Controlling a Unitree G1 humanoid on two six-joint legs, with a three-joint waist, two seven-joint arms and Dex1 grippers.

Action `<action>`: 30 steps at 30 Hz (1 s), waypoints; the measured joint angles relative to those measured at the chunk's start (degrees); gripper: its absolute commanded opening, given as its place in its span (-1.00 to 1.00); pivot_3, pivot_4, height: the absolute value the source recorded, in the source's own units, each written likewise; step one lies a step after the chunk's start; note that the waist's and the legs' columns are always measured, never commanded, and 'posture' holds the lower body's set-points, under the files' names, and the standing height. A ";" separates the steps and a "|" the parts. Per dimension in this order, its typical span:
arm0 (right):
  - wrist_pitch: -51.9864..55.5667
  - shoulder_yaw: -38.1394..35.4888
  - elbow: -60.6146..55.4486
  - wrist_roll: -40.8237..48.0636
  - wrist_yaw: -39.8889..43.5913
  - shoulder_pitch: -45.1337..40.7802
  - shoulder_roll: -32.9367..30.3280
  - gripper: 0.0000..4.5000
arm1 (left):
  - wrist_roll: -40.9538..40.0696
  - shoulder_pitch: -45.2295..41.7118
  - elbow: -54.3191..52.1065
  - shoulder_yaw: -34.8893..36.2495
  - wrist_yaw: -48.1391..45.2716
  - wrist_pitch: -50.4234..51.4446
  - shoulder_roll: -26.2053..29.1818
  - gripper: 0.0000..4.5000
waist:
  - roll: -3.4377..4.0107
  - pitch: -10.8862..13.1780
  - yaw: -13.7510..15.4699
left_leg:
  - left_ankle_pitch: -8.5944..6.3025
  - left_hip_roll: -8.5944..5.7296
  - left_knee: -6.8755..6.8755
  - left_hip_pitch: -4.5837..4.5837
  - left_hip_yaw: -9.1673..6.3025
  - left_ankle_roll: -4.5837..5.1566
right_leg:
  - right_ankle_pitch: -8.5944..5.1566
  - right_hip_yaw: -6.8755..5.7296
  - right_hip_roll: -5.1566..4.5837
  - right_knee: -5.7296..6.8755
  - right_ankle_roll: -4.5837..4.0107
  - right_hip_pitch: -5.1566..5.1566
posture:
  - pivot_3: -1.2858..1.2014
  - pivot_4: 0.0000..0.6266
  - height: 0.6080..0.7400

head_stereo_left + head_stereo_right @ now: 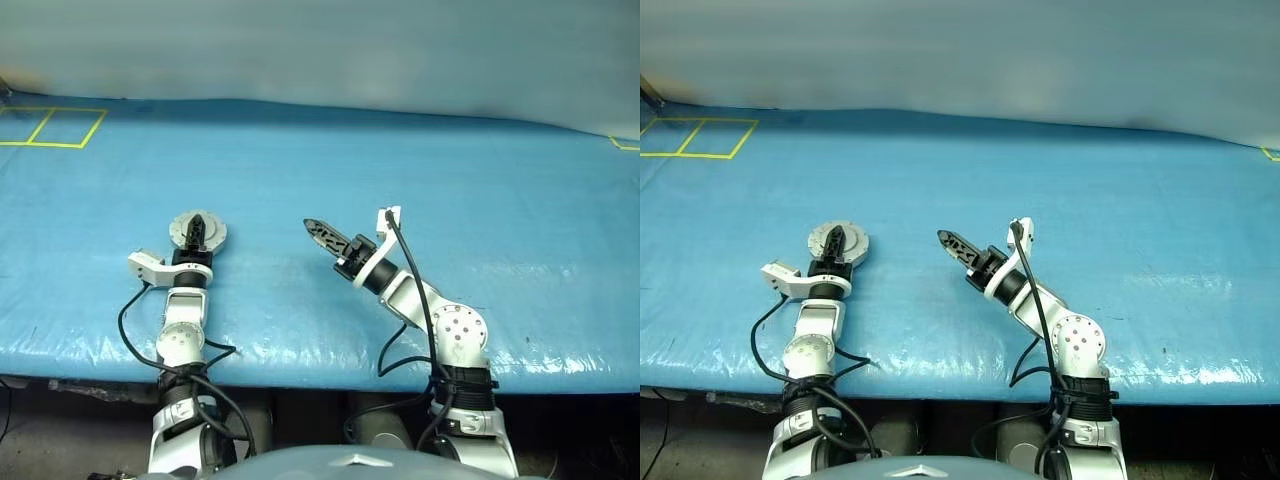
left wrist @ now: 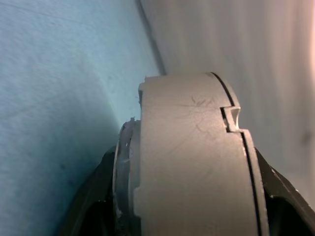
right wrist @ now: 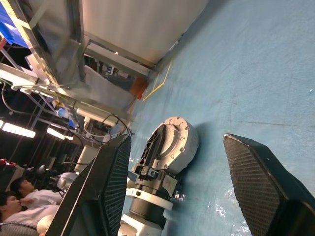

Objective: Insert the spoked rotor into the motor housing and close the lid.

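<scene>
Blue sheeting covers the table (image 1: 420, 180) wall to wall, and I see open room all around. My left gripper (image 1: 197, 232) clamps the closed silver-grey motor housing (image 1: 212, 232), lid (image 2: 187, 147) seated, scalloped rim showing. My right gripper (image 1: 322, 234) hangs beside it, parted and empty.

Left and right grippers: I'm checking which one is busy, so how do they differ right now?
The left gripper is clamped on the closed motor housing resting on the blue table; the right gripper is empty, jaws apart. The left points straight ahead; the right angles toward the left one. Both have black fingers.
</scene>
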 measured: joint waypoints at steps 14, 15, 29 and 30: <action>1.20 1.51 0.73 -2.57 -0.80 -0.21 -0.24 0.41 | 12.28 2.12 -3.62 1.77 10.72 -9.22 1.93 0.99 | -0.02 -0.05 -1.44 | 0.02 0.10 -0.24 0.87 0.08 0.01 | -0.18 0.02 0.01 0.00 -0.42 0.69 | 0.03 -0.52 1.00; 1.27 1.53 0.93 -2.76 -0.86 -0.23 -0.23 0.41 | 12.96 3.04 -4.65 2.26 11.53 -9.88 1.90 0.99 | -0.02 -0.05 -1.36 | 0.02 0.10 -0.25 0.86 0.07 0.01 | -0.18 0.02 0.01 0.00 -0.42 0.69 | 0.03 -0.52 1.00; -10.24 5.71 2.33 -18.93 6.72 -1.26 -5.20 0.41 | 26.42 10.37 -20.32 -10.68 -2.77 -22.10 5.38 0.99 | -0.21 -0.01 0.45 | 0.02 0.03 -0.22 0.71 0.06 -0.02 | -0.17 0.02 -0.02 -0.12 -0.40 0.66 | 0.03 -0.52 1.00; -11.63 5.60 2.29 -19.68 8.32 -1.46 -6.24 0.41 | 26.73 10.86 -21.15 -14.21 -6.75 -21.46 6.51 0.99 | -0.20 -0.01 0.43 | 0.02 0.02 -0.22 0.71 0.07 -0.02 | -0.17 0.03 -0.03 -0.13 -0.40 0.65 | 0.03 -0.52 1.00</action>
